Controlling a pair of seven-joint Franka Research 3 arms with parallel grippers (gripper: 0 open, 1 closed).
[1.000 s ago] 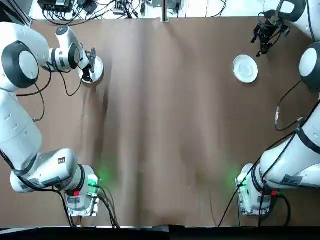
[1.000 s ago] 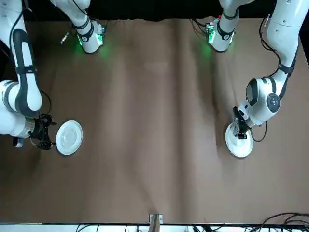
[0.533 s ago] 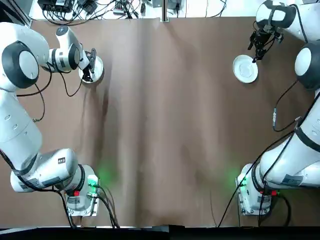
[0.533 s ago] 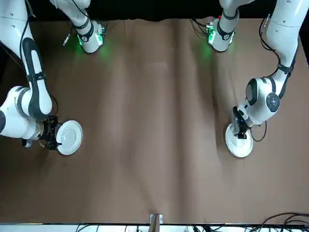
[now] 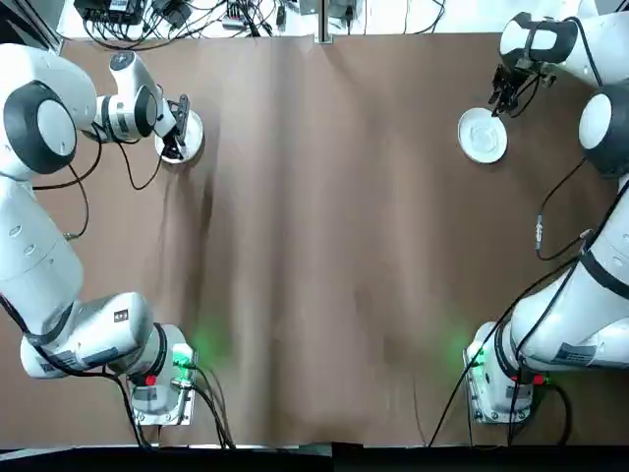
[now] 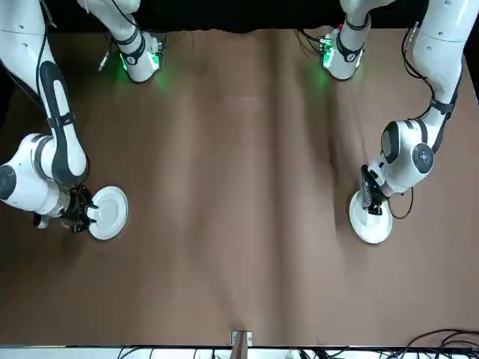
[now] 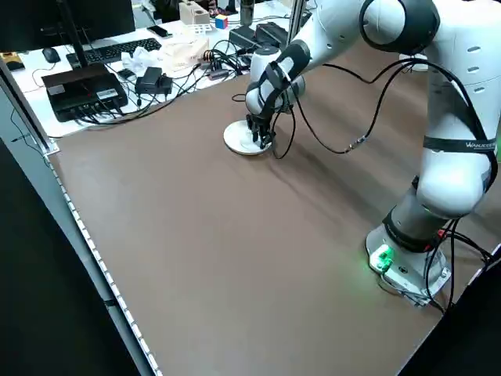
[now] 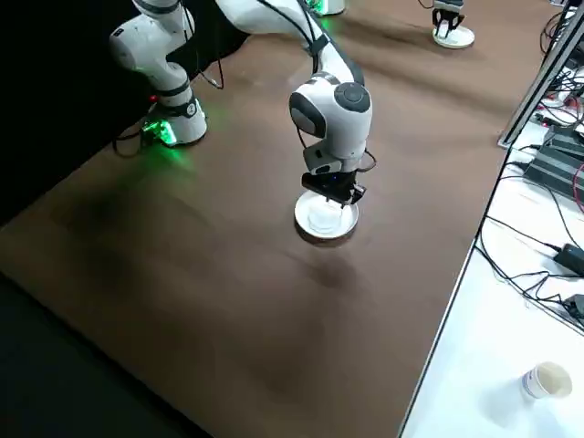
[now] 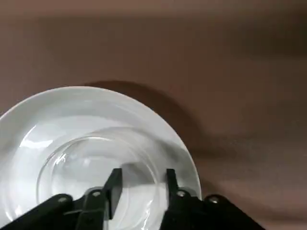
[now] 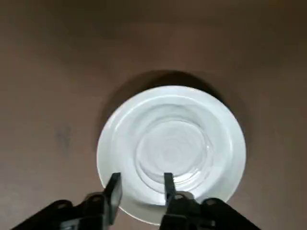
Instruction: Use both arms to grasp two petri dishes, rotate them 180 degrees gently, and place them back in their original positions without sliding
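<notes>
Two white petri dishes lie at the table's far end. The left dish (image 5: 193, 126) (image 9: 72, 129) shows a rim and a clear inner ring. My left gripper (image 5: 175, 141) (image 9: 142, 178) hangs low over it, open, its fingertips above the inner ring. The right dish (image 5: 483, 136) (image 10: 172, 143) sits near the far right corner. My right gripper (image 5: 503, 98) (image 10: 141, 184) hovers open above that dish's outer rim, holding nothing. In the front view the right gripper (image 6: 78, 217) is at the edge of its dish (image 6: 108, 212), and the left gripper (image 6: 370, 200) is low over its dish (image 6: 373, 224).
Brown cloth (image 5: 324, 246) covers the table. Cables and electronics (image 7: 94, 78) lie on a white bench past the far edge. A paper cup (image 8: 546, 380) stands on that bench. The arm bases (image 5: 157, 379) glow green at the near edge.
My right gripper has come down toward the right dish. The left arm and both dishes have stayed put.
</notes>
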